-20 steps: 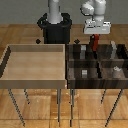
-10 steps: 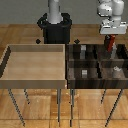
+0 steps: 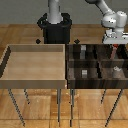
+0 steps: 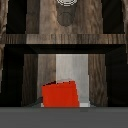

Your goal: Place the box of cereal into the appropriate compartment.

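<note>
The box of cereal is a small red box hanging under my gripper, which is shut on it. It is held above the far compartment on the exterior view's right of the dark wooden compartment bin. In the wrist view the red box shows close up, over a compartment with a pale grey floor and dark wooden dividers around it. My fingers do not show clearly there.
A light wooden open tray stands on the exterior view's left, next to the bin. Small grey blocks lie in the near compartments. The robot's black base stands behind.
My gripper has carried the red box toward the exterior view's right, from above the bin's middle to above its far compartment on that side.
</note>
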{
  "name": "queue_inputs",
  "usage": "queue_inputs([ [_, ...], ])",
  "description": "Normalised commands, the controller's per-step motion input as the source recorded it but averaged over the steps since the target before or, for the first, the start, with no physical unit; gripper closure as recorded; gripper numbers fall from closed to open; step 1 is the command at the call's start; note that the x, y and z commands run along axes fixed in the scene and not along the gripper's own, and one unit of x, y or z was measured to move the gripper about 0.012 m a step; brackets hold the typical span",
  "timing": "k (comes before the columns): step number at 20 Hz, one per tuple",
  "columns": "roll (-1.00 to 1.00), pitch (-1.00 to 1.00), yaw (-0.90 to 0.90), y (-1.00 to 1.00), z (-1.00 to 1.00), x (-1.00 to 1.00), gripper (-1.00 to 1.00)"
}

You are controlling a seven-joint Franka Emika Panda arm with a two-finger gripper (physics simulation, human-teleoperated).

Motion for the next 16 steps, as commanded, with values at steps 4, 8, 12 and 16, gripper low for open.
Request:
queue_inputs([
  [4, 0.0, 0.0, 0.0, 0.0, 0.0, 0.0, 1.0],
  [8, 0.0, 0.0, 0.0, 0.0, 0.0, 0.0, -1.0],
  [12, 0.0, 0.0, 0.0, 0.0, 0.0, 0.0, -1.0],
  [16, 0.0, 0.0, 0.0, 0.0, 0.0, 0.0, -1.0],
])
